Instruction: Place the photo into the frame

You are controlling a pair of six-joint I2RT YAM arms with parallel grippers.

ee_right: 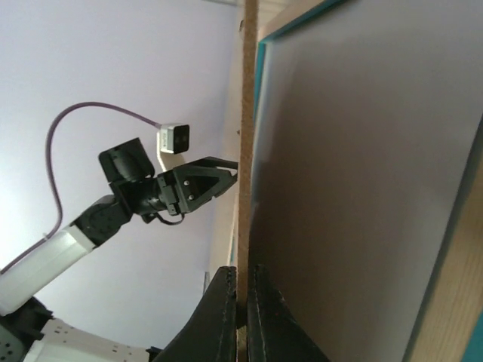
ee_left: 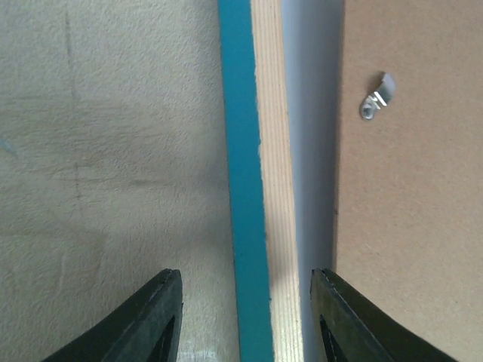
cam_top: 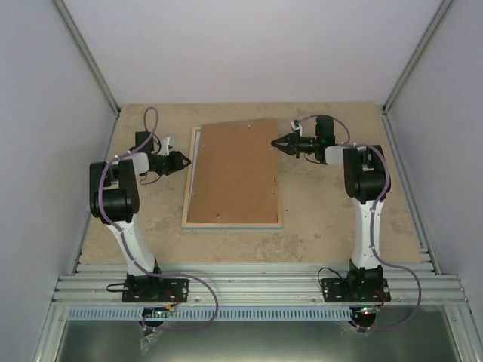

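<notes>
The table [cam_top: 339, 226] carries the frame [ee_left: 260, 188], which lies face down with its wooden back upward. The brown backing board [cam_top: 234, 173] sits over it skewed, its right side lifted clear of the pane [ee_right: 362, 188]. The photo shows in none of the views; it may lie under the board, but that cannot be told. The right gripper [ee_right: 243, 275] is clenched on the board's thin right edge, so the lifted side hangs on one narrow pinch. A slip there would likely drop the board onto the pane, and a sharp pull could swing it further askew or bend it. The left gripper [ee_left: 245, 273] stands released, its fingers astride the frame's left rail without visibly touching it. If it closes off-centre it could shove the light frame across the table, or catch the board's edge along with the rail and jam the two. The small metal clip [ee_left: 375, 96] on the board could snag on the wood as the board comes down, leaving it cocked.
</notes>
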